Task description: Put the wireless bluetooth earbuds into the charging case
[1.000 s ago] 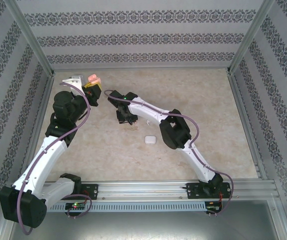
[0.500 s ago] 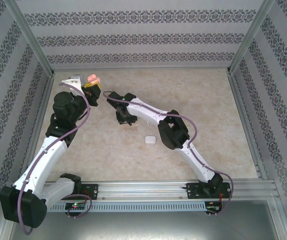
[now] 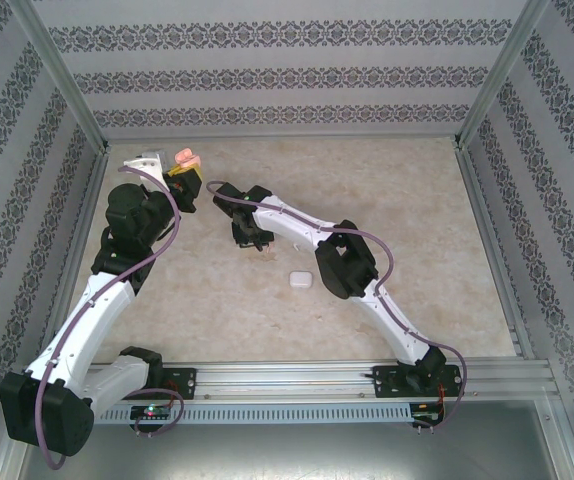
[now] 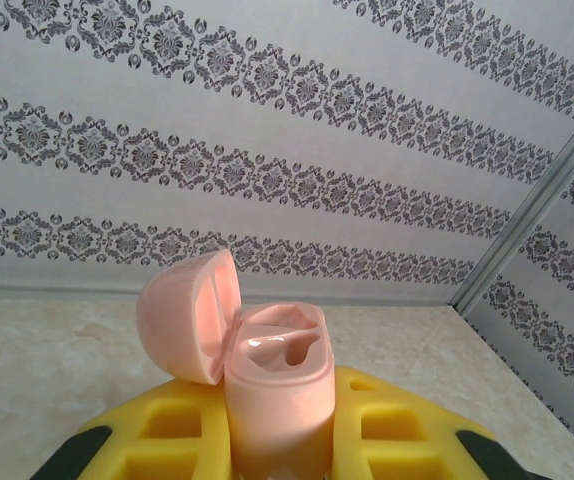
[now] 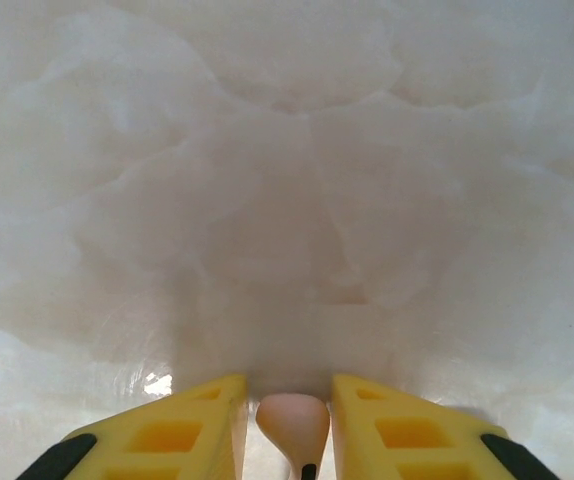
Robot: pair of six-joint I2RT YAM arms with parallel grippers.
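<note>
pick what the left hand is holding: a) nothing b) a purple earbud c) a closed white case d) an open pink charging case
d, the left hand grips the pink charging case, which stands open in the left wrist view.

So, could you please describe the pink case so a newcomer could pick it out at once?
Look to the far left corner of the table, where the left gripper reaches. The pink case stands upright between its yellow fingers. Unlike the white case lying loose mid-table, it is pink, held, and its lid is flipped open.
</note>
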